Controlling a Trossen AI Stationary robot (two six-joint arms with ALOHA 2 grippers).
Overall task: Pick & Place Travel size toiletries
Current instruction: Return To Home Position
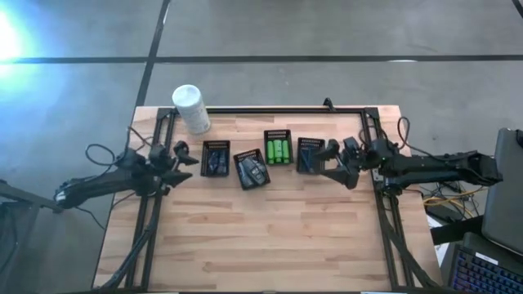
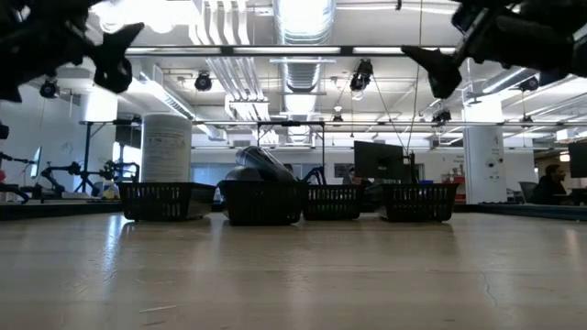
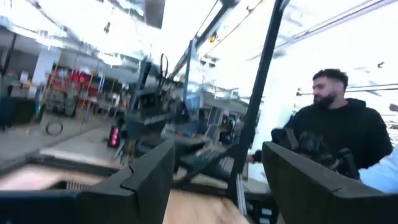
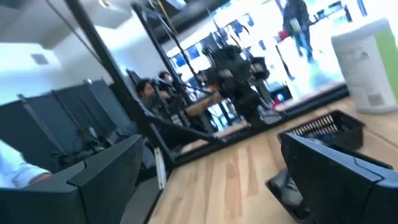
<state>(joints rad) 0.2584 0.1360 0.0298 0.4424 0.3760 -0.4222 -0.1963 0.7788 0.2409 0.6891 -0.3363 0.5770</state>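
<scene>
Four small black baskets stand in a row on the wooden table. In the high view, green bottles (image 1: 278, 151) fill the third basket, dark tubes (image 1: 216, 160) lie in the first, grey and dark items (image 1: 252, 171) in the tilted second, and blue razors (image 1: 310, 156) in the fourth. My left gripper (image 1: 183, 156) hovers open, left of the first basket, raised above the table (image 2: 108, 57). My right gripper (image 1: 334, 164) hovers open, just right of the fourth basket, also raised (image 2: 438, 66). Both wrist views show the fingers apart and nothing between them (image 3: 214, 186) (image 4: 211, 180).
A large white canister (image 1: 190, 109) stands near the table's far left corner (image 2: 166, 151) (image 4: 367, 62). A dark metal frame (image 1: 270, 110) runs along the table's edges. A person in a dark hoodie (image 3: 339, 134) shows beyond the table. Bare wood (image 1: 261, 237) lies on the near side of the baskets.
</scene>
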